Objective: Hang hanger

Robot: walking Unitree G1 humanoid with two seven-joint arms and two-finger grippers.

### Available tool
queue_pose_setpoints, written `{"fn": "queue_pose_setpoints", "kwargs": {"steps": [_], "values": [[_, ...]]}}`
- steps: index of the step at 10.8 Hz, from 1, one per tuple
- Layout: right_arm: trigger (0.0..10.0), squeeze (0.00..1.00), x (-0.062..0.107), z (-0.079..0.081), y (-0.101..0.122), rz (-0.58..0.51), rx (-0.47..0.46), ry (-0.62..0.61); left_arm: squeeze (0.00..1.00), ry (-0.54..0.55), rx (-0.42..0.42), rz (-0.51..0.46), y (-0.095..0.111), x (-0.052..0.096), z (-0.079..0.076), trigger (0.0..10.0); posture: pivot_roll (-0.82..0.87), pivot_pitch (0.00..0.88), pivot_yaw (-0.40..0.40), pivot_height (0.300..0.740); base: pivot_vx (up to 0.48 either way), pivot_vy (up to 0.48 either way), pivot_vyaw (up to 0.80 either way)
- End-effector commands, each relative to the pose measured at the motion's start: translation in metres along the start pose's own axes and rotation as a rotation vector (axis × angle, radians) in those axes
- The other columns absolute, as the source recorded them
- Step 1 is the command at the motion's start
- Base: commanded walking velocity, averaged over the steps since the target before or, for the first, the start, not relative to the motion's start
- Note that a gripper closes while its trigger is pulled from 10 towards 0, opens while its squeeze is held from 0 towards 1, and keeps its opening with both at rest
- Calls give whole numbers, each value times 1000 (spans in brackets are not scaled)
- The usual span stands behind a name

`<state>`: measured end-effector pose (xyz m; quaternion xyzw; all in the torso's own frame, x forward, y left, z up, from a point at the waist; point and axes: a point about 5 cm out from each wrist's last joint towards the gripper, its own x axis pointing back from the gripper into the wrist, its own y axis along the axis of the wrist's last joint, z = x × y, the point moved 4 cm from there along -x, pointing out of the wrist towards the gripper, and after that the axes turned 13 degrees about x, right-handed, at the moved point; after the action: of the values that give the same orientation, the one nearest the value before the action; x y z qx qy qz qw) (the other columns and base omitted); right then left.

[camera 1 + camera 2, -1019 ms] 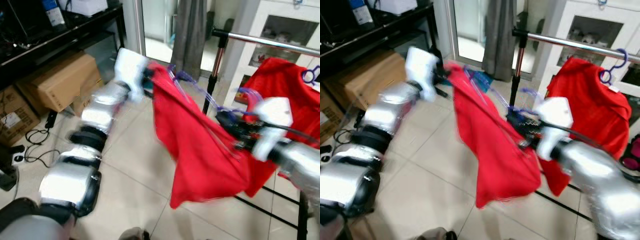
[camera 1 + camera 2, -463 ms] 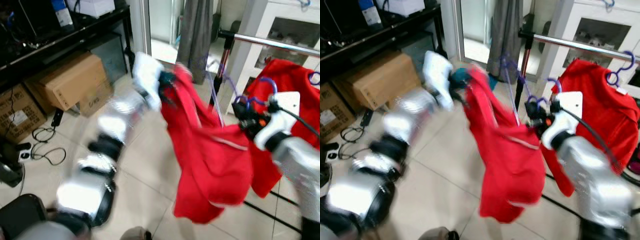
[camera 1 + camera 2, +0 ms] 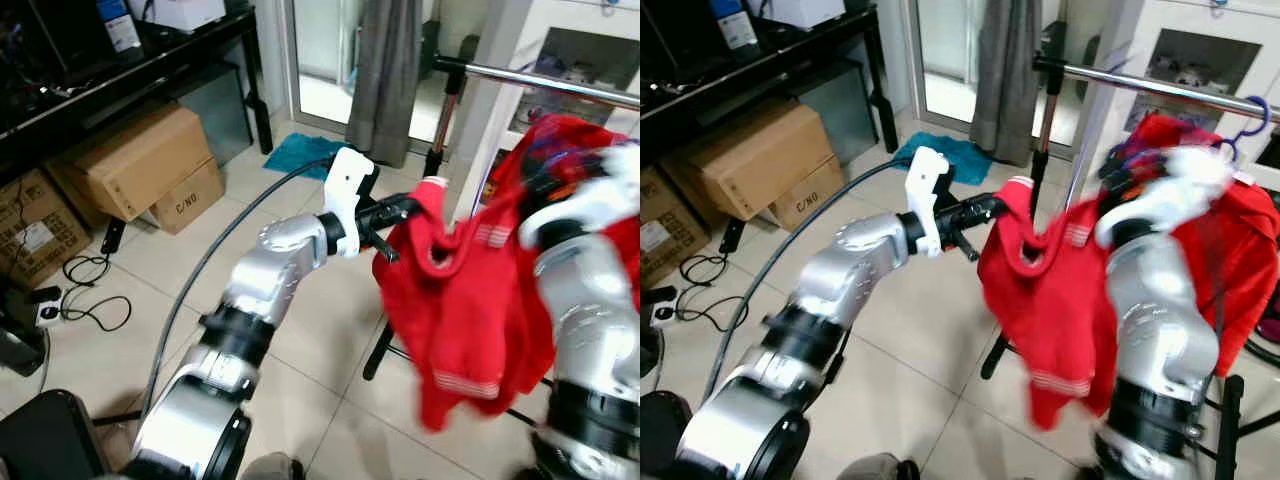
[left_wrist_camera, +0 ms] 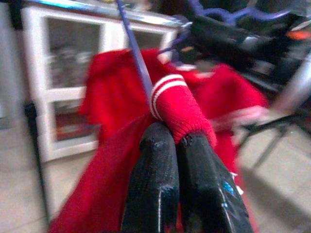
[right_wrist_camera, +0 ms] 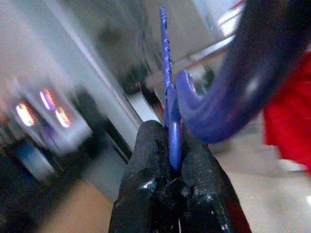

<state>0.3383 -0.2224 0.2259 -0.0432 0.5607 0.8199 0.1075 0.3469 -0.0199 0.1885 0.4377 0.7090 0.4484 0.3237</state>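
The right gripper [image 5: 170, 160], clamped on the purple hanger [image 5: 167, 97], lifts it toward the clothes rail [image 3: 1140, 88] at far right, while the left gripper [image 4: 177, 145] pinches the red garment's [image 3: 470, 310] collar, probably to steady it.

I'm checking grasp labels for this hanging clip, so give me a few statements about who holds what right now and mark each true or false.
1. The left claw is shut on a striped collar of the red garment. True.
2. The right claw is open. False: its fingers are shut on the purple hanger.
3. A second red garment already hangs on the rail. True.
4. The cardboard boxes sit on the robot's right. False: they sit on its left, under the black shelf.
5. The held garment lies on the floor. False: it hangs in the air between the arms.
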Motion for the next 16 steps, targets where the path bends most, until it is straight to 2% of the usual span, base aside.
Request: {"fn": "queue_pose_setpoints", "kwargs": {"steps": [1, 2, 3, 4, 5, 6, 7, 8, 9, 10, 11, 12, 13, 14, 15, 16], "values": [[0, 0, -1, 3, 20, -101, -123, 23, 0, -85, 14, -10, 6, 1, -13, 0, 11, 0, 80, 740, 0, 0, 0], [0, 0, 1, 6, 41, -217, -373, 84, 0, -159, 69, -32, 13, 10, -22, 0, 10, 0, 81, 740, 0, 0, 0], [0, 0, 4, 7, 48, -250, -475, 133, 0, -185, 120, -86, 23, 16, -24, 0, 9, 0, 81, 740, 0, 0, 0], [0, 0, 6, 4, 50, -247, -429, 153, 0, -168, 214, -207, 45, 27, -15, 0, 10, 0, 81, 740, 0, 0, 0], [0, 0, 2, -3, 29, -132, -112, 86, 0, -163, 349, -435, 82, 46, -2, 0, 7, 0, 83, 740, 0, 0, 0], [0, 0, 2, -7, 19, -78, 12, 66, 0, -175, 380, -536, 102, 61, 3, 0, 8, 0, 82, 740, 0, 0, 0], [0, 0, 4, -13, 11, -36, 80, 44, 0, -190, 359, -563, 116, 75, 5, 0, 11, 0, 78, 740, 0, 0, 0], [0, 0, 5, -18, 6, -9, 131, 17, 0, -193, 355, -562, 121, 79, 5, 0, 11, 0, 78, 740, 0, 0, 0], [0, 0, 4, -24, -1, 27, 187, -13, 0, -179, 347, -526, 119, 81, 6, 0, 12, 0, 78, 740, 0, 0, 0], [0, 0, 2, -20, -2, 21, 219, -18, 0, -155, 385, -430, 101, 73, 6, 0, 11, 0, 80, 740, 0, 0, 0], [0, 0, 0, -13, 1, -8, 184, -3, 0, -132, 394, -337, 83, 64, 5, 0, 10, 0, 81, 740, 0, 0, 0], [0, 0, 0, 1, 14, -107, -24, 46, 0, -152, 425, -178, 51, 50, -6, 0, 5, 0, 84, 740, 0, 0, 0], [0, 0, 0, 4, 21, -156, -124, 54, 0, -170, 427, -96, 34, 43, -14, 0, 4, 0, 84, 740, 0, 0, 0], [0, 0, -1, 2, 34, -232, -293, 39, 0, -194, 402, 21, 9, 35, -27, 0, 1, 0, 84, 740, 0, 0, 0], [0, 0, -1, -1, 47, -294, -425, 49, 0, -155, 383, 80, -6, 32, -25, 0, -1, 0, 85, 740, 0, 0, 0], [0, 0, 0, -5, 61, -365, -566, 73, 0, -79, 320, 166, -25, 35, -14, 0, 0, 0, 83, 740, 0, 0, 0]]}}
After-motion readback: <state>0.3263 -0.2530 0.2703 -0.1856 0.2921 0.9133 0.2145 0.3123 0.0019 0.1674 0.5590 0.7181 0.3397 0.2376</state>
